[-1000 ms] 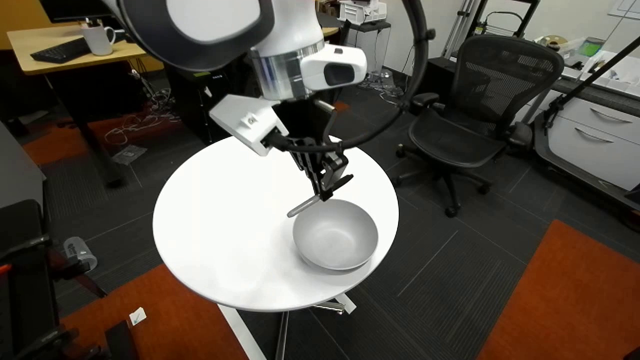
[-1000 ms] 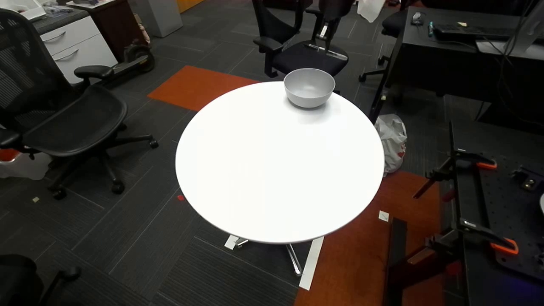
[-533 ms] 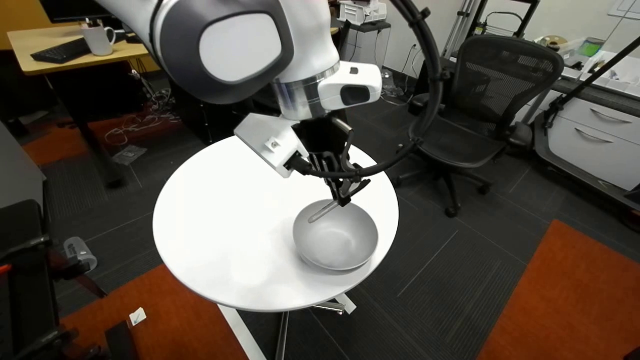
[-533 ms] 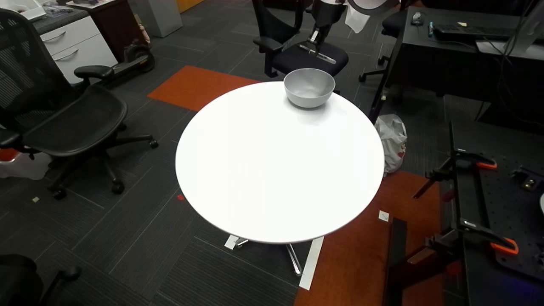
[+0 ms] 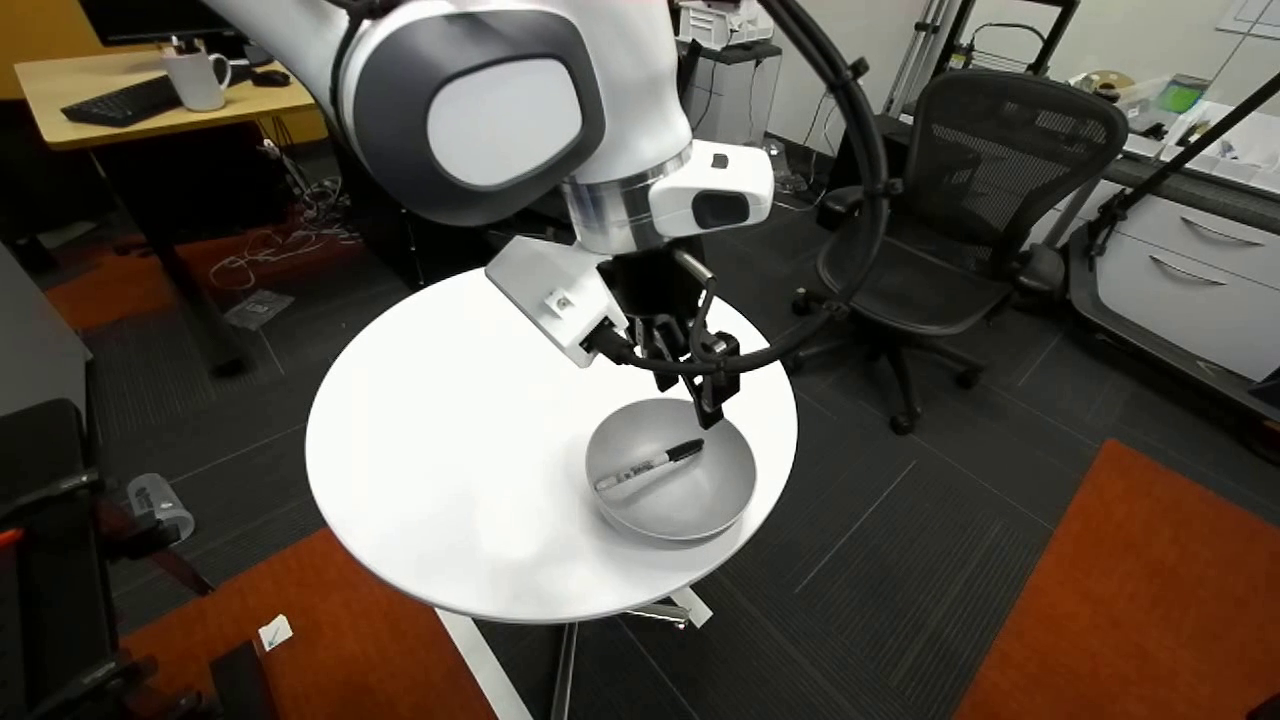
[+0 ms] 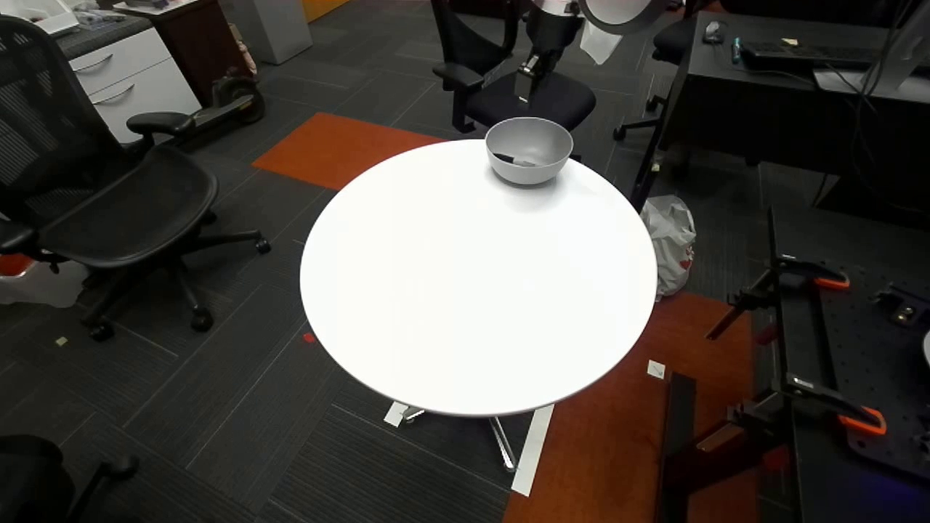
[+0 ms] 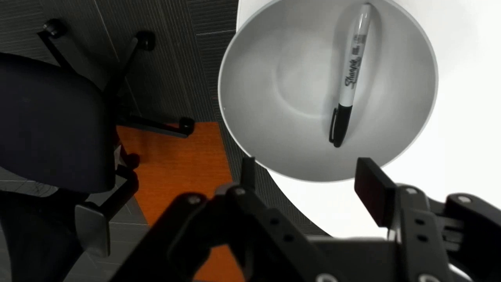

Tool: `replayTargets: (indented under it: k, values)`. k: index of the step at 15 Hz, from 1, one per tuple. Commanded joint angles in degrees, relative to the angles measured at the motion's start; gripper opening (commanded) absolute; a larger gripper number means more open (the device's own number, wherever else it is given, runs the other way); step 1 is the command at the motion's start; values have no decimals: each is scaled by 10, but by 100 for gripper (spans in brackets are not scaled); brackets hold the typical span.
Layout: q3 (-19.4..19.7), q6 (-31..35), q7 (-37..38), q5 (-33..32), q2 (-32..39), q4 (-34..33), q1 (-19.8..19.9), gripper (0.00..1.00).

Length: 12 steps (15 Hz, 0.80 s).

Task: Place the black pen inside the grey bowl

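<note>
The black pen (image 7: 352, 70), a marker with a light barrel and a black cap, lies inside the grey bowl (image 7: 289, 145), leaning across its inner slope. In an exterior view the pen (image 5: 650, 465) points its cap at the side of the bowl (image 5: 715, 505) under the gripper. Only a bit of the pen (image 6: 508, 158) shows above the near rim of the bowl (image 6: 529, 174) in an exterior view. My gripper (image 7: 306, 168) stands open above the bowl's edge, apart from the pen, with nothing between its fingers.
The bowl stands near the edge of a round white table (image 5: 440, 450). A dark office chair (image 6: 538, 102) is just beyond that edge, and a mesh chair (image 5: 960, 200) stands on another side. A cable loop (image 5: 870, 200) hangs along the arm.
Earlier the gripper was shut on the pen while moving over the bowl and lower. Now its fingers have opened, and the pen has dropped into the bowl.
</note>
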<state>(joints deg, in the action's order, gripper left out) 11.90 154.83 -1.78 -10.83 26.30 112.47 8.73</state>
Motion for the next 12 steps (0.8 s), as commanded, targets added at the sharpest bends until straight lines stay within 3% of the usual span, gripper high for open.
replayTargets:
  k: [1, 12]
  values:
    - [-2, 1, 11, 11, 6, -15, 0, 97]
    - [-11, -2, -1, 22, 2, -9, 1, 100]
